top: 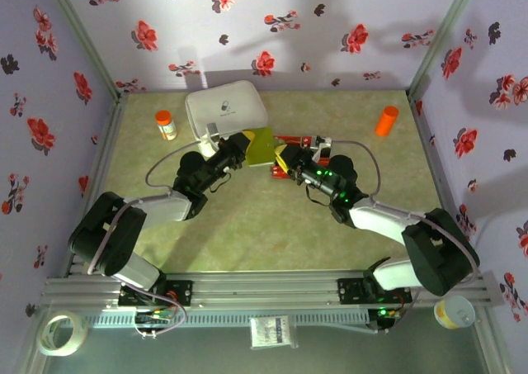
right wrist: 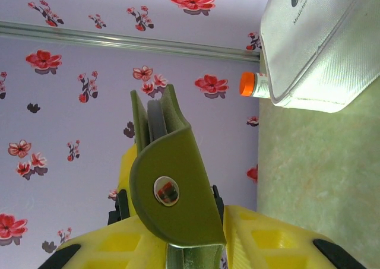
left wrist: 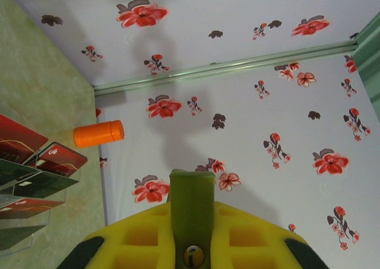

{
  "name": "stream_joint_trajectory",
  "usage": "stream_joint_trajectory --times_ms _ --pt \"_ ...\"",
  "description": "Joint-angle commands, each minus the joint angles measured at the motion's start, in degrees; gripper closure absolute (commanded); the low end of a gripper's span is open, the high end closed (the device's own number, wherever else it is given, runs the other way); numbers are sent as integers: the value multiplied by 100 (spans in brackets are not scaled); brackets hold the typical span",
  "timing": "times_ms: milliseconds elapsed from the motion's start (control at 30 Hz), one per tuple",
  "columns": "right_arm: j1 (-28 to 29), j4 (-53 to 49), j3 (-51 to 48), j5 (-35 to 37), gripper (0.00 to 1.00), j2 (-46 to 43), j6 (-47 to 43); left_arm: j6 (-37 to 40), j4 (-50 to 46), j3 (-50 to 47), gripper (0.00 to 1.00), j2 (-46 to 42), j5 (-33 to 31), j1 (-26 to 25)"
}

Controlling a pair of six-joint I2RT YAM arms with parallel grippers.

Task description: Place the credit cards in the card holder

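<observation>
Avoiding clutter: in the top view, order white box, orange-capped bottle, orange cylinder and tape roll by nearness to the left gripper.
1. white box, just behind it
2. orange-capped bottle, back left
3. orange cylinder, back right
4. tape roll, near-left corner

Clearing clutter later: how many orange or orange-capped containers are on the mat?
2: an orange-capped bottle back left beside the white box, an all-orange cylinder back right. More could be hidden.

The credit cards (left wrist: 56,158) are cut off by the left wrist view's left edge. The white case (right wrist: 320,43) runs off the right wrist view's upper right.
</observation>
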Motion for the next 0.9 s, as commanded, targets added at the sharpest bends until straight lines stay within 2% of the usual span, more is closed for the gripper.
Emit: stream_joint_trajectory --times_ms 0,267,533,733,800,867 --pt "-28 402 6 -132 68 114 155 -56 314 163 100 69 -18 -72" --pt "-10 520 92 -290 64 111 202 -47 316 163 100 124 -35 -103" --pt "24 628 116 -364 65 234 241 -47 335 216 100 198 -37 -142" --pt "25 906 40 -356 82 374 358 -50 338 253 100 212 -44 -166" --pt "25 1045 20 -354 83 446 417 -56 336 250 100 219 -47 -168" --pt "25 1140 11 -349 79 505 462 -55 336 249 100 219 -44 -178"
